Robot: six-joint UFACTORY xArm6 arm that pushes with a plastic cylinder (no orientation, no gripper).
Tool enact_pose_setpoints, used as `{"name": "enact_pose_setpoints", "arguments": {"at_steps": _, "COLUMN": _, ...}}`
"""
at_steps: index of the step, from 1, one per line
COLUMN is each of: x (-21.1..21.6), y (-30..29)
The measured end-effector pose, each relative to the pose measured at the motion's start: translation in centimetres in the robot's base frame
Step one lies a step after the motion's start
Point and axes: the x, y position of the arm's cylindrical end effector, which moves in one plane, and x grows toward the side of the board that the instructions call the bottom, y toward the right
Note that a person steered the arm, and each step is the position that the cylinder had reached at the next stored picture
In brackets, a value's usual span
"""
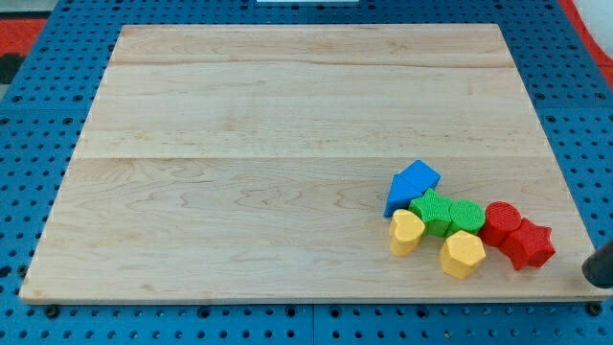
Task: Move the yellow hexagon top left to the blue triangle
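Pale wooden board (287,144) on a blue pegboard (29,192); blocks clustered at the frame's lower right.

- Blue triangle block (410,184) — top of cluster.
- Two green blocks (433,211) (466,217), touching.
- Yellow hexagon block (463,254), below the greens; second yellow block (406,232) to its left.
- Red blocks (501,222) (528,244), one star-shaped.
- Dark rod, my tip (601,268) — at the right edge, well right of the hexagon, touching nothing, carrying nothing.

A robotics lab bench: a pale wooden tabletop (287,144) lies on a blue perforated mounting plate (29,172), with small coloured test blocks (460,225).
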Motion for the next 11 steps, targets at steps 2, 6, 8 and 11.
{"name": "enact_pose_setpoints", "arguments": {"at_steps": 2, "x": 0.0, "y": -1.3}}
{"name": "enact_pose_setpoints", "arguments": {"at_steps": 6, "x": -2.7, "y": -14.7}}
{"name": "enact_pose_setpoints", "arguments": {"at_steps": 8, "x": -5.9, "y": -20.7}}
{"name": "enact_pose_setpoints", "arguments": {"at_steps": 11, "x": -11.3, "y": -26.5}}
